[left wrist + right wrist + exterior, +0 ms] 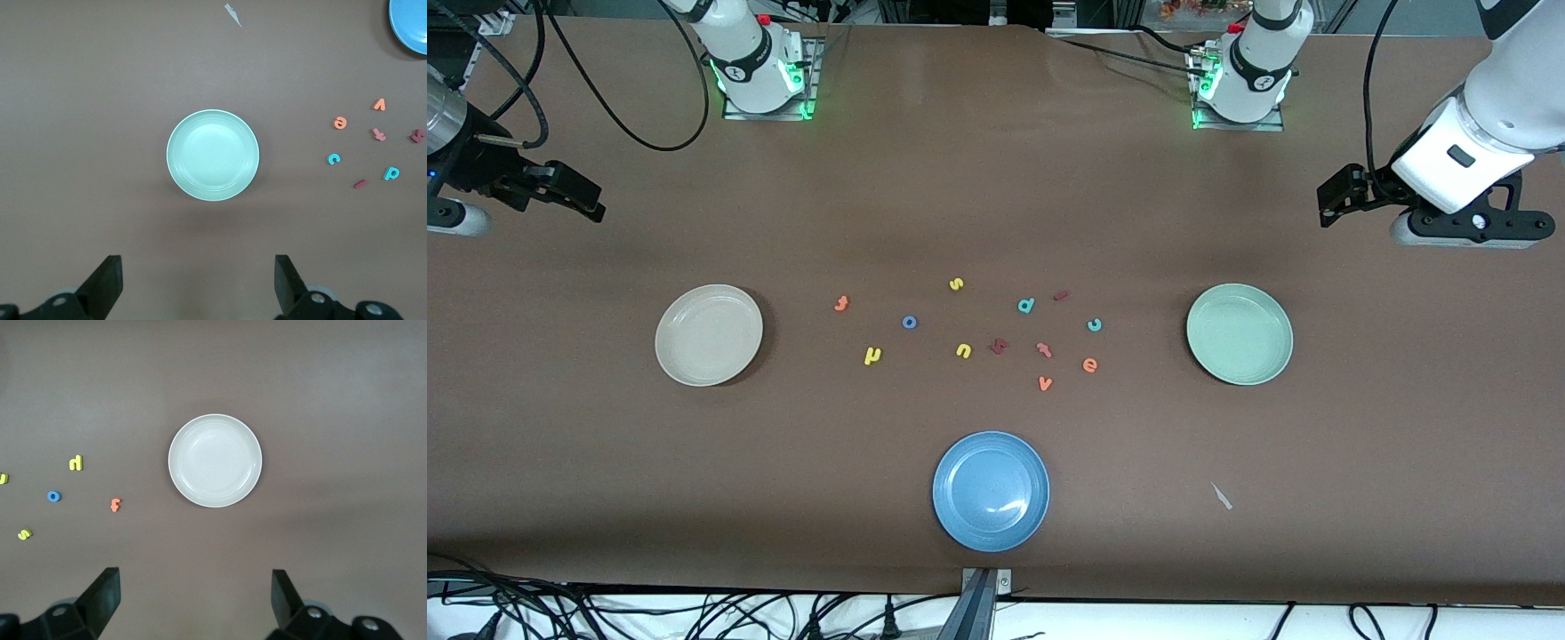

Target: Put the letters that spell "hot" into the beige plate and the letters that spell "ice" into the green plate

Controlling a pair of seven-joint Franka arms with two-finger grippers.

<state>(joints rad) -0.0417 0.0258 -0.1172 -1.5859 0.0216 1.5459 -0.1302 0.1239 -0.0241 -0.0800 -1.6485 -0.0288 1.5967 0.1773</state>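
The beige plate (pixel 709 335) lies toward the right arm's end and the green plate (pixel 1240 334) toward the left arm's end, both empty. Between them lie the yellow "h" (pixel 872 356), blue "o" (pixel 909 322) and orange "t" (pixel 841 303), nearer the beige plate. The dark red "i" (pixel 1061 295), teal "c" (pixel 1095 324) and orange "e" (pixel 1089 364) lie nearer the green plate. My right gripper (pixel 591 200) hangs open and empty over the table's end by the beige plate (pixel 215 460). My left gripper (pixel 1329 200) hangs open and empty by the green plate (pixel 212 155).
An empty blue plate (pixel 991 491) sits nearest the front camera. Other letters lie among the task's: yellow "s" (pixel 956 284), yellow "n" (pixel 963 350), teal "d" (pixel 1026 305), orange "v" (pixel 1046 383), two reddish "t"-like letters (pixel 999 346). A small pale scrap (pixel 1221 496) lies beside the blue plate.
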